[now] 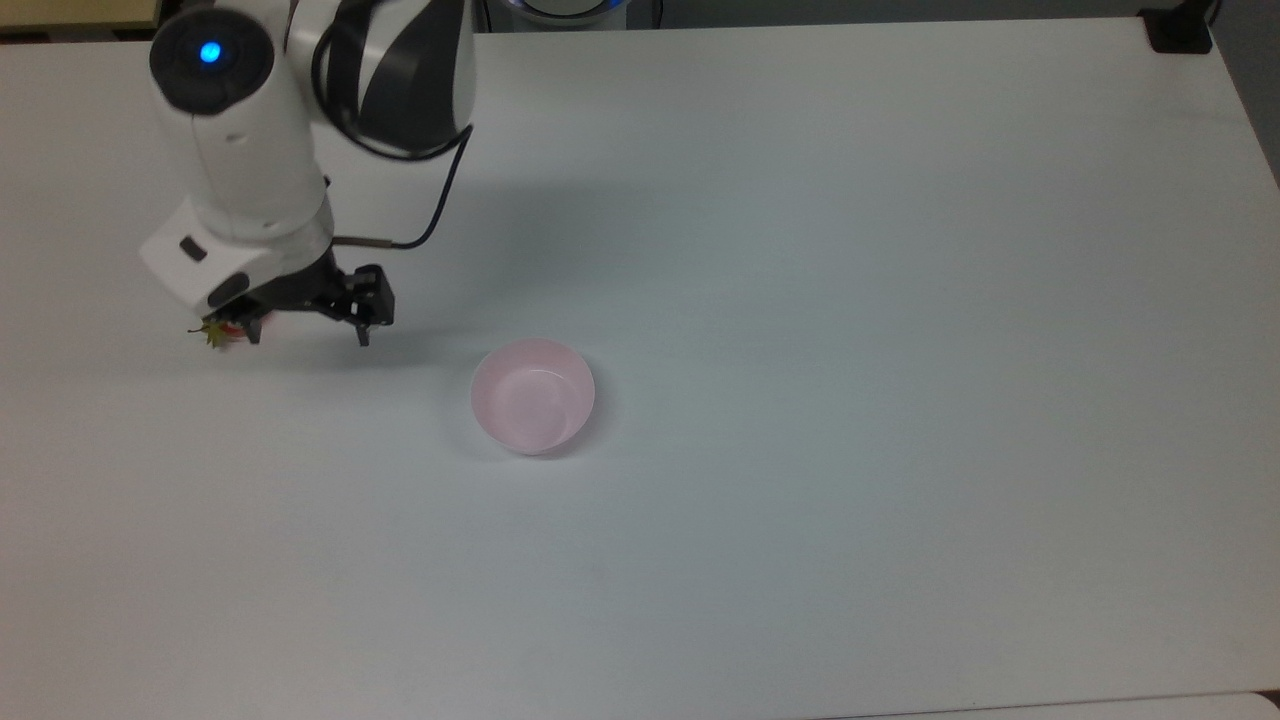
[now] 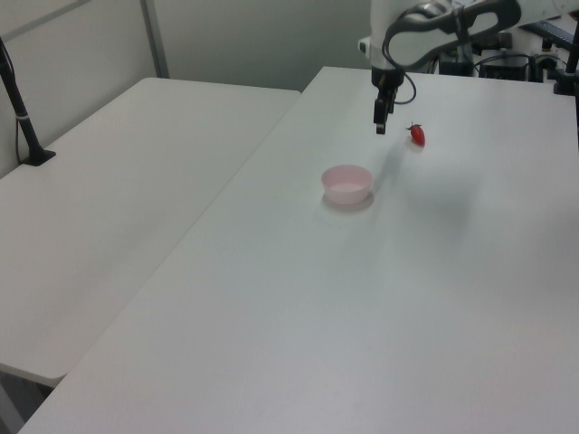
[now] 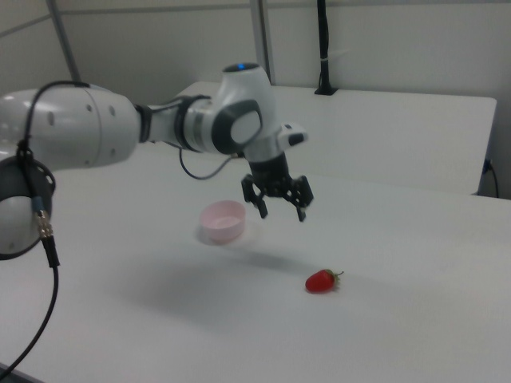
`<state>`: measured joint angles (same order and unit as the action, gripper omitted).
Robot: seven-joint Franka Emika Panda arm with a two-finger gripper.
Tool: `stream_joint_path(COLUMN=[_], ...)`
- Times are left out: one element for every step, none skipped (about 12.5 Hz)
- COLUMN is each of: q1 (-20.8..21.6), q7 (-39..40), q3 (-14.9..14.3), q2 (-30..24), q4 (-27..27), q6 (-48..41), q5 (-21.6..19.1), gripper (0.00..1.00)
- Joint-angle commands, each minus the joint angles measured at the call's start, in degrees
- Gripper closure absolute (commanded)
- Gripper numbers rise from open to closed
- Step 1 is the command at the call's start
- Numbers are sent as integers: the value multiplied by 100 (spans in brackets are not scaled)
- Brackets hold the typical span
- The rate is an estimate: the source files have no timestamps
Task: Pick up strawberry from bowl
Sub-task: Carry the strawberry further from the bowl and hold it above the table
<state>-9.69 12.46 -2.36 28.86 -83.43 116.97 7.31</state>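
Strawberry (image 3: 321,280) lies on its side on the white table (image 1: 850,300), outside the bowl (image 1: 533,395) and well apart from it, red body toward the right view's left and green cap toward the right view's right. In the top view most of it is hidden under the arm's wrist, with just the leafy cap (image 1: 214,333) and a sliver of red poking out. The pink bowl stands upright with nothing inside. Above the table, the gripper (image 3: 279,203) hangs with its two fingers spread wide, holding nothing. A blue light glows on the arm (image 1: 210,53). No readable writing or labels can be made out anywhere.
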Motion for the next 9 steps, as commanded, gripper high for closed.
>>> stream_joint_path(q1=[589,869,1064,1300,1442,1661,1750,1751,1734], q7=[-1348,-1865,-2114,-2229,-2239,-2239,-2239,-2248,-2239], q3=[-1,-1,-1,-1,-10,-53,-54,-45,-45], q2=[-906,-1134,-1276,-1530,-1758,-2109,-2399,-2515,-2560], q4=[-235,-236,-244,-323,-445,-708,-997,-1096,-1106], q6=[-840,-1181,-1411,-1770,-1956,-2132,-2143,-2160,-2178], q5=[121,121,121,104,69,60,51,33,-28], gripper=[0,0,0,0,0,0,0,0,0])
